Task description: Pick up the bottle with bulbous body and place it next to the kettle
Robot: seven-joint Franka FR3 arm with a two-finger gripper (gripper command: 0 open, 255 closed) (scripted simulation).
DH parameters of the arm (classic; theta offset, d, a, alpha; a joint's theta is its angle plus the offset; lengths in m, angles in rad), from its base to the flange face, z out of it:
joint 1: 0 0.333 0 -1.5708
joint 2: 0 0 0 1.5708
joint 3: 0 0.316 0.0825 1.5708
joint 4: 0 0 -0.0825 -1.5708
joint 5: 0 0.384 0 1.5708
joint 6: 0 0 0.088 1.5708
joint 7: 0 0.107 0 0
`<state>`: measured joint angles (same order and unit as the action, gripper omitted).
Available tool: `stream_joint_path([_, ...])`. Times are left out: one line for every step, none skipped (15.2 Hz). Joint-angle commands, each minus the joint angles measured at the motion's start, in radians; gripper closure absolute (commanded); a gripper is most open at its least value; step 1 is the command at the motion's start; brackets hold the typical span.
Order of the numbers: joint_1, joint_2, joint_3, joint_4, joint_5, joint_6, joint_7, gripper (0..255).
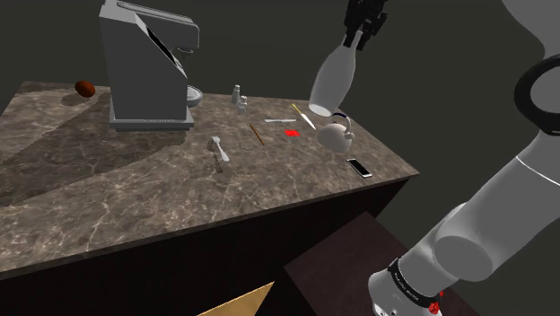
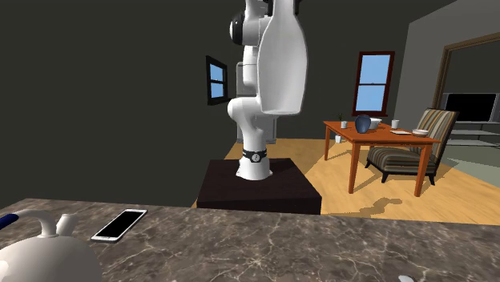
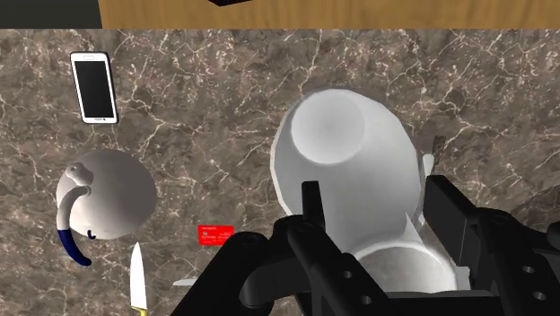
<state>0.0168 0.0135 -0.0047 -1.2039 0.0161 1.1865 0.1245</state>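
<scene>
A white bottle [image 1: 334,76] with a bulbous body and narrow neck hangs tilted in the air above the marble counter [image 1: 135,188]. My black gripper [image 1: 358,41] is shut on its neck. The white kettle [image 1: 334,136] with a dark-blue handle stands on the counter just below the bottle's base. In the wrist view the bottle [image 3: 345,171] sits clasped between my fingers [image 3: 311,208], and the kettle [image 3: 103,193] lies off to one side with counter between them. From the second exterior view the bottle [image 2: 282,60] is high above the counter and the kettle [image 2: 40,256] is at the lower left.
A phone [image 1: 360,167] lies near the counter's edge beside the kettle. A red card [image 1: 292,133], a knife [image 1: 305,116] and a thin stick [image 1: 258,135] lie close to the kettle. A grey coffee machine [image 1: 148,63] stands at the back.
</scene>
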Motion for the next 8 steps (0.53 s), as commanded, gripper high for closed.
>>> stream_joint_path([-0.023,-0.019,-0.022,-0.023,-0.002,0.003,-0.047,255])
stream_joint_path([-0.036,-0.026,-0.035,-0.030,-0.003,0.004,-0.073,255])
stream_joint_path([-0.049,-0.031,-0.048,-0.036,-0.004,0.004,-0.099,255])
stream_joint_path([-0.062,-0.035,-0.061,-0.041,-0.006,0.005,-0.126,255])
stream_joint_path([-0.074,-0.037,-0.075,-0.044,-0.007,0.005,-0.152,255])
stream_joint_path([-0.087,-0.039,-0.088,-0.045,-0.009,0.004,-0.179,255])
stream_joint_path([-0.099,-0.039,-0.102,-0.044,-0.010,0.004,-0.205,255])
stream_joint_path([-0.112,-0.037,-0.115,-0.043,-0.011,0.003,-0.232,255])
